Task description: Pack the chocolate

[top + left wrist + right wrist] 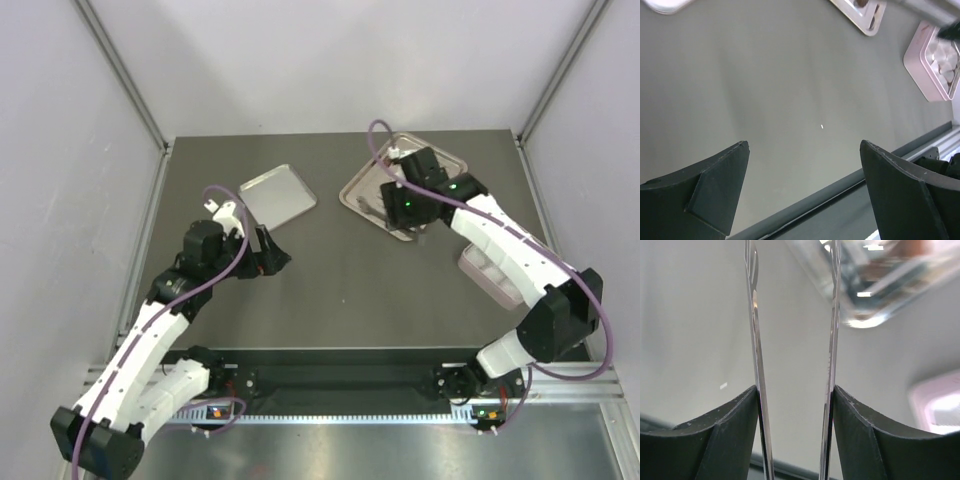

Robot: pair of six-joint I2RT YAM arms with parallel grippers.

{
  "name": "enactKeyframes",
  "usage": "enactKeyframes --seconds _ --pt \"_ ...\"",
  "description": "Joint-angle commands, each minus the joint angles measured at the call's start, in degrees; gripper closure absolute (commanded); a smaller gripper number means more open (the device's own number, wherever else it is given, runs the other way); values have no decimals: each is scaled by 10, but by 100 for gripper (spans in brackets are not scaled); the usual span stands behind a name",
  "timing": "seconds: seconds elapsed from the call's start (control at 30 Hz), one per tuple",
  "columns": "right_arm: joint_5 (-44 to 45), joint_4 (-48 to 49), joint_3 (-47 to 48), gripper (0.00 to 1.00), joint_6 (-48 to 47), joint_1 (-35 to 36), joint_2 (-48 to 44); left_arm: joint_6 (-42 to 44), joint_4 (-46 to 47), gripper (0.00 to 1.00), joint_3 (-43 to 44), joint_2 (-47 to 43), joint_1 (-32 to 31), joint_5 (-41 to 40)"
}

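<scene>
My right gripper (402,206) hangs over the right silver tray (360,188). In the right wrist view it (795,390) is shut on metal tongs (754,330), whose two thin blades stand apart and point toward that tray's rim (865,315). A blurred brown chocolate piece (912,247) lies in the tray. In the left wrist view dark chocolate pieces (860,3) show in the tray corner (865,27). My left gripper (268,250) is open and empty above the bare table, also in its own view (805,145).
An open pink box (490,272) lies at the right under my right arm; white paper cups (945,60) fill it. A second silver tray (278,192) lies at the back left. The table's front rail (840,187) runs close below my left gripper.
</scene>
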Motion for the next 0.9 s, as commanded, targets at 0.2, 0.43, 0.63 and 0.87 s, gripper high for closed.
enactKeyframes --seconds 0.2,0.43,0.63,0.87 --pt "74 -5 88 48 -33 -142 77 2 148 4 -7 92 0 35" --pt "100 11 207 50 -20 -190 178 30 151 4 -5 133 0 8" --pt "109 24 254 51 -16 -212 241 44 92 4 23 157 0 5" --pt "111 43 246 51 -17 -216 279 109 15 4 82 161 0 2"
